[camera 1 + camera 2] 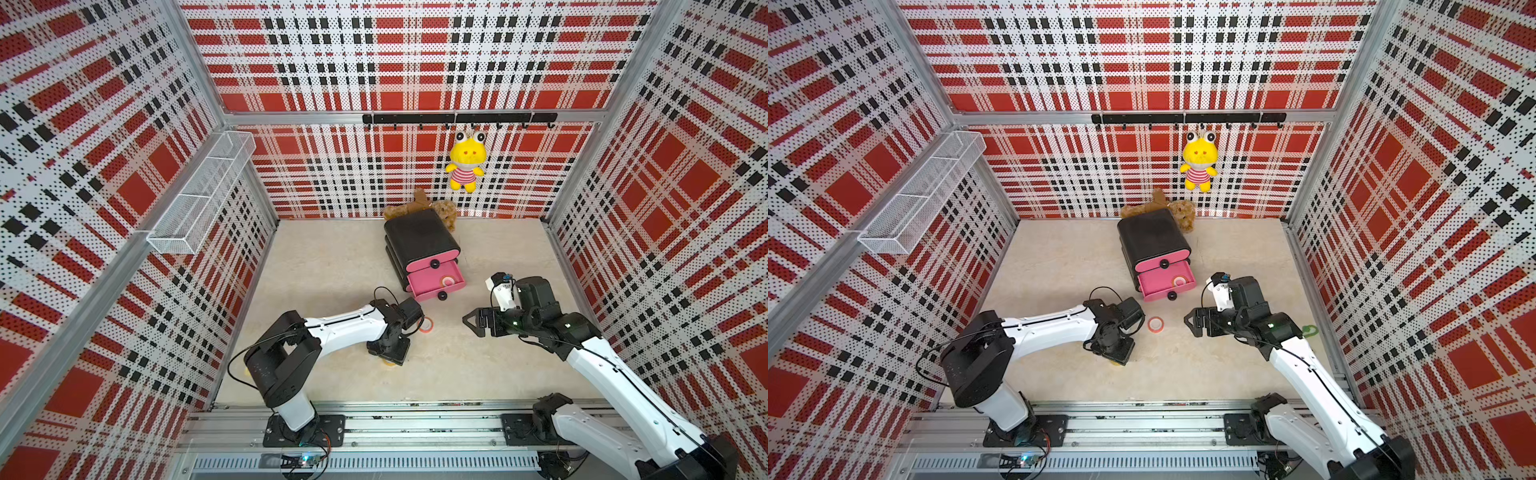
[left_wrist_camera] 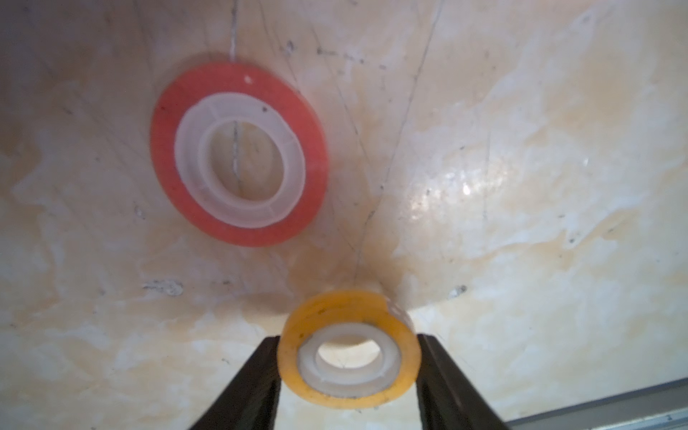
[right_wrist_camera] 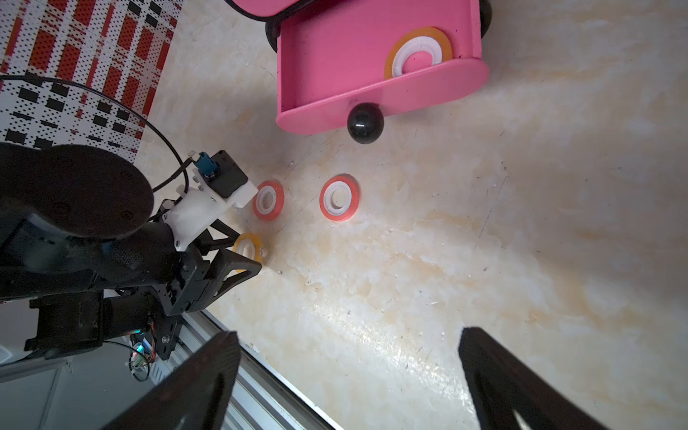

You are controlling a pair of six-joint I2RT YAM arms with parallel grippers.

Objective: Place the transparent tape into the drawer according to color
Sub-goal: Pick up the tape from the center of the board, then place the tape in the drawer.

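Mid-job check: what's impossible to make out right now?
- Top drawer contents: shut pink front, all views.
- Bottom drawer: under the open middle drawer, both top views.
- Yellow tape in the left gripper: top views, nearly all hidden beneath the left arm.
- One red tape: top views, same arm covers it.

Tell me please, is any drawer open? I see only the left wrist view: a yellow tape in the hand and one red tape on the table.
Observer: Yes, one pink drawer is pulled out.
Operator: Is something inside it?
Observer: One yellow-orange tape lies flat in it, near its front wall.
Operator: What is the other arm doing?
Observer: The right hand is open and holds nothing.
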